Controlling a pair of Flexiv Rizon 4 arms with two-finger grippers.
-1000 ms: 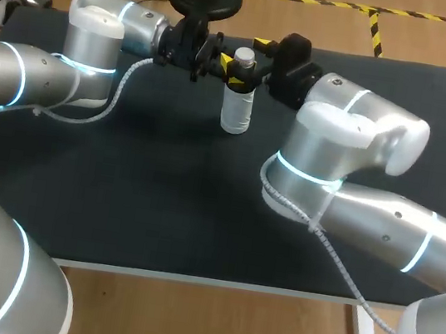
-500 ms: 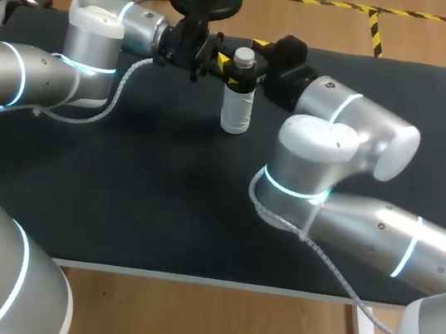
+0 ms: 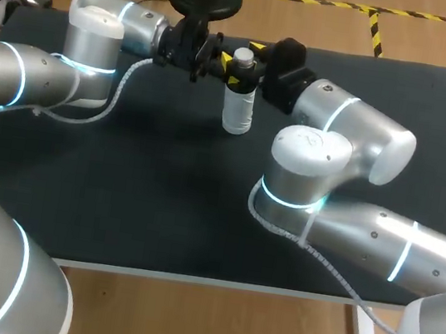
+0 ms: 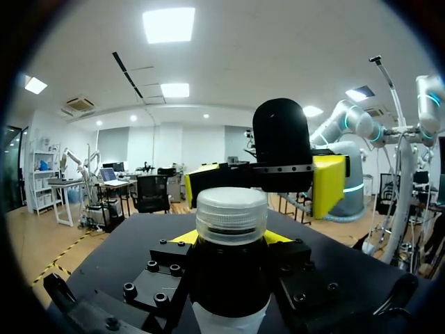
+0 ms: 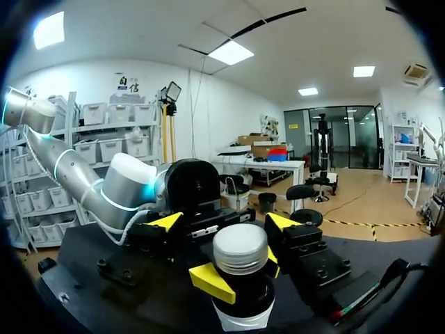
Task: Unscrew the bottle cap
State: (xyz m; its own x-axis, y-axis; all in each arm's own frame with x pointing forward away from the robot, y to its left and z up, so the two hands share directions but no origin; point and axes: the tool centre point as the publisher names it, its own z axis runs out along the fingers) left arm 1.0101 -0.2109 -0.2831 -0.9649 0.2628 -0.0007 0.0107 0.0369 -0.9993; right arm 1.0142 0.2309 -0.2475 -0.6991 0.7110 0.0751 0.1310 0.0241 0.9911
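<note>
The small plastic bottle [image 3: 239,106] with a pale label stands upright on the far part of the black-topped table [image 3: 119,185], about midway between its left and right edges. Its round whitish ribbed cap [image 3: 244,55] sits on the neck.

The left gripper [image 4: 231,236] comes in from the left and pinches the bottle just under the cap. In the left wrist view its dark fingers press against the bottle's shoulders from both sides, with the yellow tips reaching just past it.

The right gripper [image 5: 224,223] comes in from the right at cap height. Its fingers are spread wider than the cap, one on the far side and one on the near side (the right wrist view shows a gap on at least one side), so the cap sits between them unclamped.

Both arms meet at the bottle, their grippers facing each other across it.
</note>
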